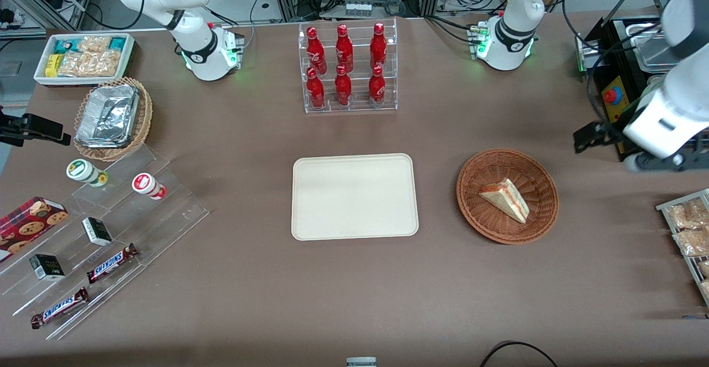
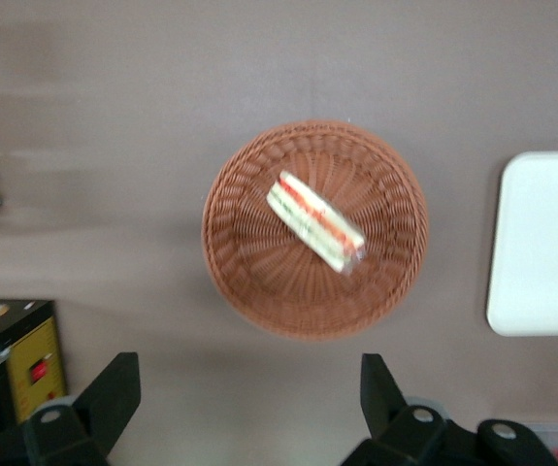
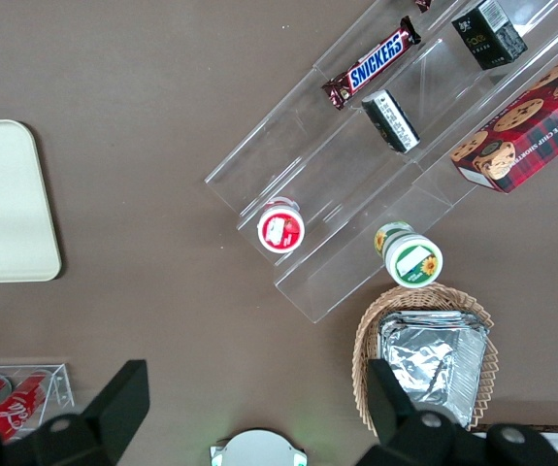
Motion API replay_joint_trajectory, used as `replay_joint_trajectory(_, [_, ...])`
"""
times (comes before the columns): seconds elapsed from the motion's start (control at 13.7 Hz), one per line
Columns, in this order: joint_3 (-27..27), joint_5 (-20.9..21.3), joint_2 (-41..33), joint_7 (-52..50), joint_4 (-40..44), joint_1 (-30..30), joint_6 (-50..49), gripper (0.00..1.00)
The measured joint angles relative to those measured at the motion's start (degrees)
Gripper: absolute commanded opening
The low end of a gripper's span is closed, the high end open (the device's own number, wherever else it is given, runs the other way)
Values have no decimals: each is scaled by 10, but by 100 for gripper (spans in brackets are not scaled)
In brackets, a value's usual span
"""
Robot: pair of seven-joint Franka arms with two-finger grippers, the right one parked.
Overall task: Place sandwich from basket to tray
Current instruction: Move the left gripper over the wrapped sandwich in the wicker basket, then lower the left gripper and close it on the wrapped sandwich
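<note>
End effector (image 2: 245, 408) wide open, empty, above basket (image 2: 249, 282); sandwich (image 2: 314, 221) triangular, red/green filling.

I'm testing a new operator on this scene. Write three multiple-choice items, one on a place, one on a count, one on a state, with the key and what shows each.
1. Where is the sandwich?
A. in the basket
B. on the tray
C. on the bare table

2. How many red bottles stand in the clear rack?
A. four
B. six
C. eight

3. How is the gripper?
A. shut on the sandwich
B. shut and resting on the tray
C. open, above the basket

Key:
1 A, the wedge lies inside the wicker bowl.
2 B, two rows of three show in the front view.
3 C, the left wrist view shows its fingers spread apart with nothing between them.
</note>
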Motion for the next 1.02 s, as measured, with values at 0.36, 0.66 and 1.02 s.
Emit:
replay_joint_trajectory(0.36, [-7,0,11,-123,-166,-19,219,100])
replay_joint_trajectory(0.66, [-8,0,12,-293,-280,-37,379,100])
replay_joint_trajectory(1.02, [-10,0,53,-419,-314,-73,440,100])
